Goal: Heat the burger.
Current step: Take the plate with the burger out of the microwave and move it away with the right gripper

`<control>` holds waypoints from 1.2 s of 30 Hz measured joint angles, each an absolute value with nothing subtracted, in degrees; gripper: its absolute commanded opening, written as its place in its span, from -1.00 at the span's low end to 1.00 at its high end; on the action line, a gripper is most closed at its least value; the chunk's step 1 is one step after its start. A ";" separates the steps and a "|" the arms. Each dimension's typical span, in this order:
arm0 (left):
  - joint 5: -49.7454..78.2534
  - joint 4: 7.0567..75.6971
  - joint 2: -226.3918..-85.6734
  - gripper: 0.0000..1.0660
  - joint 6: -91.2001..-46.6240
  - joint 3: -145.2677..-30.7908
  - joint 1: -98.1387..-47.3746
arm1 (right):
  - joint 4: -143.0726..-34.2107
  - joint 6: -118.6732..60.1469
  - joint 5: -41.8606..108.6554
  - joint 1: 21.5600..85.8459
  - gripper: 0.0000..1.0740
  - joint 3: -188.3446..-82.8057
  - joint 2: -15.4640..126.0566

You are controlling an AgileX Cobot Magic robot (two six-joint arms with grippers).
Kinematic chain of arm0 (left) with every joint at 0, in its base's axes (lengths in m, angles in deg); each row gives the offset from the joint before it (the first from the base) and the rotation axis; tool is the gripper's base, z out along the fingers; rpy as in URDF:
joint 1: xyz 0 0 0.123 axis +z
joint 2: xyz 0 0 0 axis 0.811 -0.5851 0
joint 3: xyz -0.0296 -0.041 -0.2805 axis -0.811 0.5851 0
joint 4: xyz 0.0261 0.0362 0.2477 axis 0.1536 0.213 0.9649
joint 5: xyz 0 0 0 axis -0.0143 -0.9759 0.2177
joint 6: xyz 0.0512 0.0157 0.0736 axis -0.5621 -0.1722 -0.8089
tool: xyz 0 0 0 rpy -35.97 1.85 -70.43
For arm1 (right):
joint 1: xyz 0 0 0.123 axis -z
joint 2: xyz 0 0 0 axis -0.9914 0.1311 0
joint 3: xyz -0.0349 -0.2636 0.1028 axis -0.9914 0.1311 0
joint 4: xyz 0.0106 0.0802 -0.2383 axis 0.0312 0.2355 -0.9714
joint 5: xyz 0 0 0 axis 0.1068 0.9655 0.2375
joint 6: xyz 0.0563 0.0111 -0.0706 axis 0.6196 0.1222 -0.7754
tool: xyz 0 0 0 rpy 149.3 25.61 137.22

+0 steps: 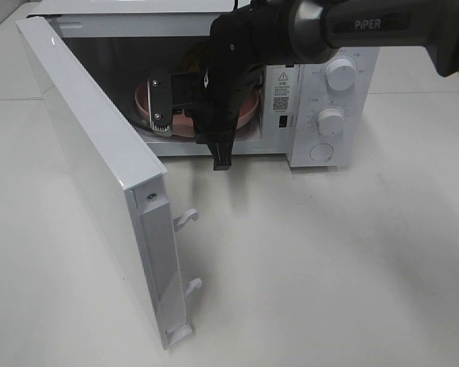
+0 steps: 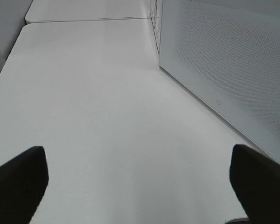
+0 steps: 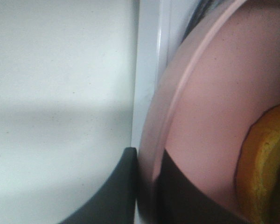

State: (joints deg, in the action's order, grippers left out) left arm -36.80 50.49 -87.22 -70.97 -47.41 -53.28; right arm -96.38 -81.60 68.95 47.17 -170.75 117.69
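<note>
White worktop (image 1: pixel 329 260) is carrying a microwave (image 1: pixel 329 92) with its door (image 1: pixel 99 176) swinging open. Inside, the burger (image 3: pixel 266 172) is sitting on a pink plate (image 3: pixel 205 116), whose rim the right claw (image 3: pixel 147 186) is pinching. Left claw (image 2: pixel 140 182) is hanging released.

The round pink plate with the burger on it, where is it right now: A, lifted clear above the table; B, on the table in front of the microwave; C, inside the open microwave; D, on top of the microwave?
C: the round pink plate sits in the cavity of the white microwave behind its swung-open door, with the right gripper closed on its rim.

table (image 1: pixel 329 252): white | on it: microwave (image 1: pixel 321 99) (door open)
</note>
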 measured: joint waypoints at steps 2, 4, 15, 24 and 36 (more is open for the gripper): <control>-36.80 50.49 -87.22 0.84 -70.97 -47.41 -53.28 | -95.92 -82.98 69.06 47.17 -1.00 -168.18 115.92; -36.80 50.49 -87.22 0.84 -70.97 -47.41 -53.28 | -95.86 -83.32 69.01 47.17 -1.00 -167.49 115.23; -36.80 50.49 -87.22 0.84 -70.97 -47.41 -53.28 | -98.84 -87.62 62.02 47.06 -1.00 -154.65 108.01; -36.80 50.49 -87.22 0.84 -70.97 -47.41 -53.28 | -101.36 -90.20 53.08 47.00 -1.00 -144.23 101.88; -36.80 50.49 -87.22 0.84 -70.97 -47.41 -53.28 | -108.29 -90.25 43.17 46.83 -1.00 -130.25 93.97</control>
State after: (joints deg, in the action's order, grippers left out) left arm -36.80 50.49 -87.22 -70.97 -47.41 -53.28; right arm -108.29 -90.25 43.17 46.83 -130.25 93.97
